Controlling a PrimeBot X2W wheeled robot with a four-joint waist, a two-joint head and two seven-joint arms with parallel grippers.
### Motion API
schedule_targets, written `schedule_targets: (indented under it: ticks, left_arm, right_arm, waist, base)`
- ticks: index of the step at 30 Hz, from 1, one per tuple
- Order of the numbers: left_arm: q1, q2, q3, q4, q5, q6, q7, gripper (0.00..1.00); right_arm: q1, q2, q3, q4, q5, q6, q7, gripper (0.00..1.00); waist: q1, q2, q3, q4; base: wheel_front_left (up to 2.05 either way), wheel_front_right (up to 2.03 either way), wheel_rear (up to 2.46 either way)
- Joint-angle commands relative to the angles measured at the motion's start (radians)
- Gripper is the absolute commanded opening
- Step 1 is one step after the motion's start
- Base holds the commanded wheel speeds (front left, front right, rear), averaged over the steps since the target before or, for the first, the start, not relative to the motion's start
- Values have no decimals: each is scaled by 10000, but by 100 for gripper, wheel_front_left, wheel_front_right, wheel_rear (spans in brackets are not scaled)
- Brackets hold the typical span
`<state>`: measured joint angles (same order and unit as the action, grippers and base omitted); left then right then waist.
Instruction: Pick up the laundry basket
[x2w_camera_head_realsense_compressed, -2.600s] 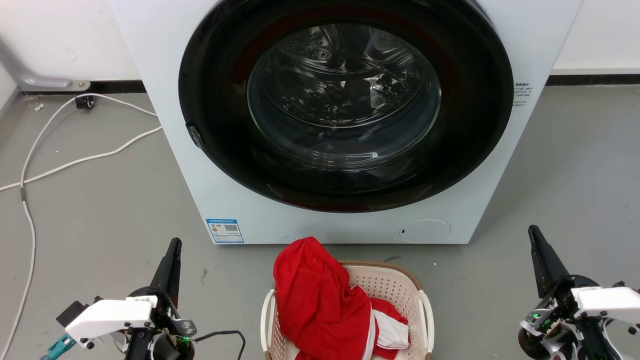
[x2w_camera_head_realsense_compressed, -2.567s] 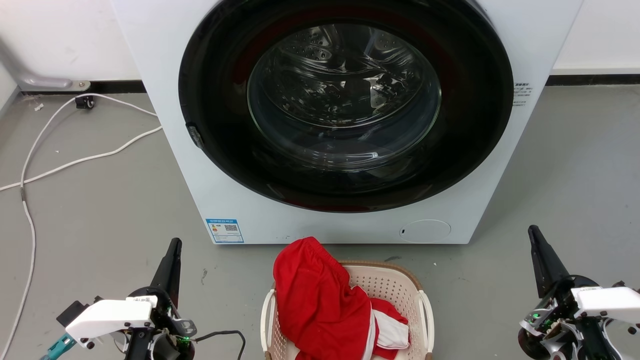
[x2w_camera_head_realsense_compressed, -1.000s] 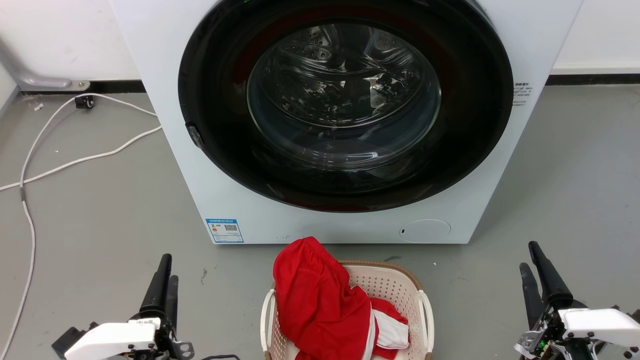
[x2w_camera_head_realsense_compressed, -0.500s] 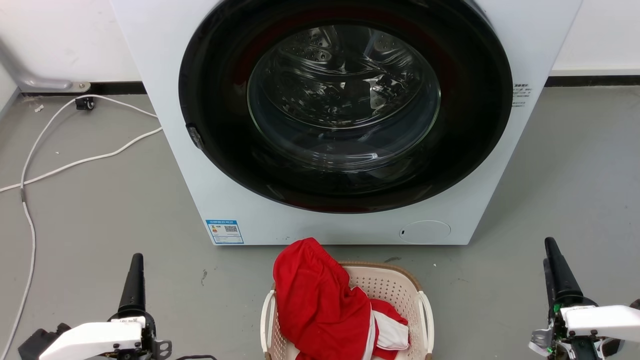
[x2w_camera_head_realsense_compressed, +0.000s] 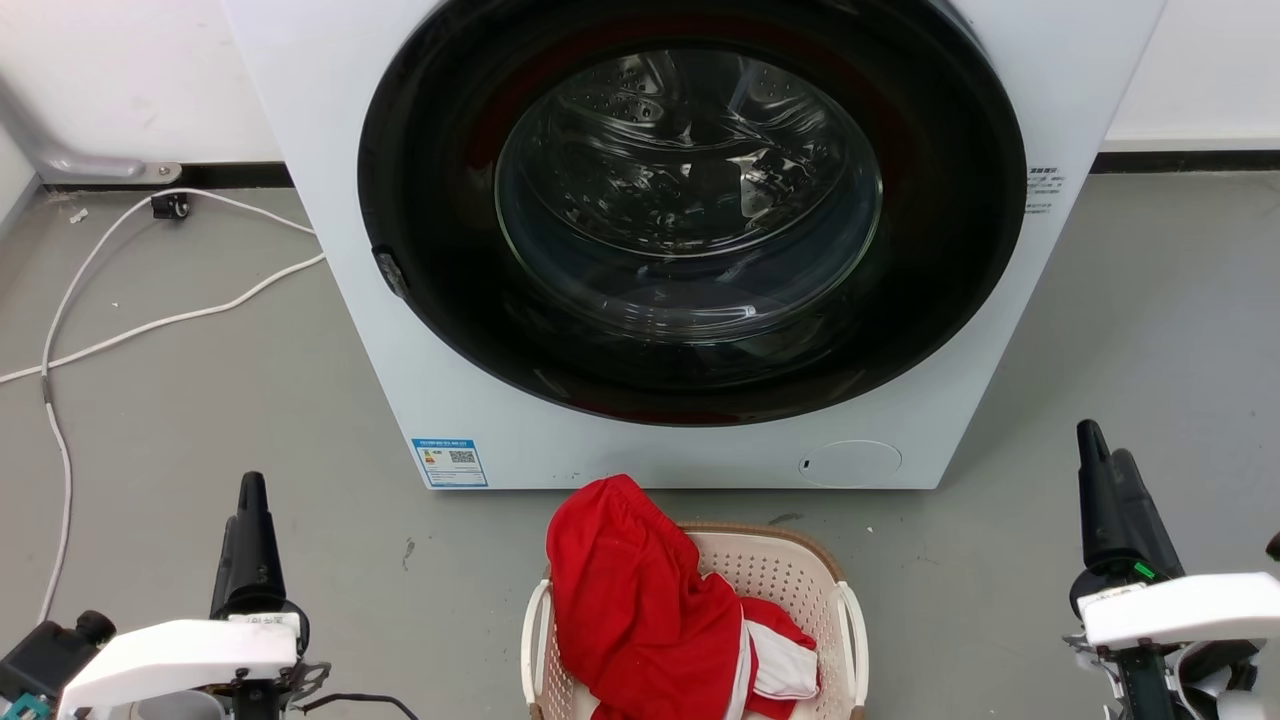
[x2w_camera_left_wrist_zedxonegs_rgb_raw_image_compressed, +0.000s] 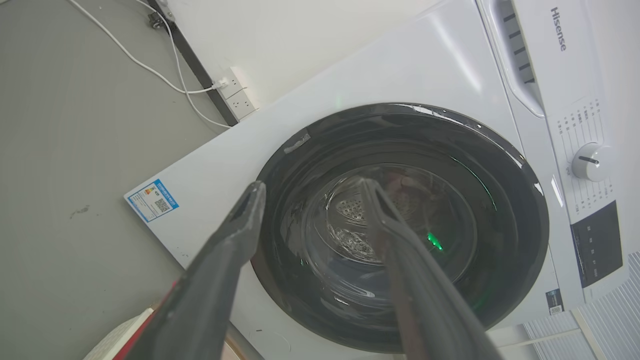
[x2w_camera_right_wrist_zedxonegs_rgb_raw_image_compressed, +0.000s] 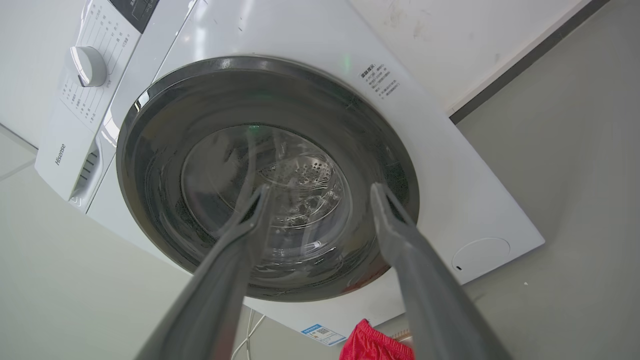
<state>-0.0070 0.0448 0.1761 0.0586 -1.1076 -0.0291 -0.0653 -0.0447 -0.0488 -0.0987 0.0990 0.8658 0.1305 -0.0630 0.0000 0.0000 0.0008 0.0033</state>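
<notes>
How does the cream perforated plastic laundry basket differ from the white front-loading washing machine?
The laundry basket is smaller than the washing machine. The basket is open-topped, red clothing spilling over its rim; the machine's round dark door is shut. Both stand on the grey floor.

Left claw (x2w_camera_head_realsense_compressed: 250, 485) and right claw (x2w_camera_head_realsense_compressed: 1103, 442) were empty, fingers (x2w_camera_left_wrist_zedxonegs_rgb_raw_image_compressed: 235, 240) parted.
They stood at the frame's lower corners, pointing up.

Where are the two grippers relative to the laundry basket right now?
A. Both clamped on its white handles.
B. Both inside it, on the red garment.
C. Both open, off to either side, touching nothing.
C: the left gripper and right gripper stand well clear of the laundry basket on either side, and each wrist view shows its jaws apart, holding nothing.
</notes>
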Motion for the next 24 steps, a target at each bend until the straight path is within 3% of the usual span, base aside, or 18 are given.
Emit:
schedule_targets:
  ticks: [1, 7, 11, 15, 24]
  left_arm:
    - [-12, 44, -54, -342, 403, 94, -92, 100]
    - [208, 48, -573, -933, 1898, 185, -313, 100]
    - [415, 48, -935, -940, 2351, -59, -438, 100]
    - [487, 50, -1210, -984, 3530, -310, -555, 100]
    - [584, 53, -1841, -1326, 5877, -66, -812, 100]
  right_arm:
    - [-109, -28, 67, -315, -499, 1, -120, 100]
    - [-9, -28, 307, -792, -2056, 2, -345, 100]
    - [92, -28, 506, -914, -2800, 2, -464, 100]
    - [174, -28, 637, -954, -3518, 1, -582, 100]
    - [316, -28, 649, -1006, -4848, 1, -832, 100]
  waist:
    - [0, 0, 5, -6]
    - [0, 0, 21, -26]
    - [0, 0, 19, -34]
    - [0, 0, 23, -44]
    - [0, 0, 31, -62]
  base:
    - [0, 0, 0]
    - [0, 0, 0]
    - [0, 0, 0]
    - [0, 0, 0]
    - [0, 0, 0]
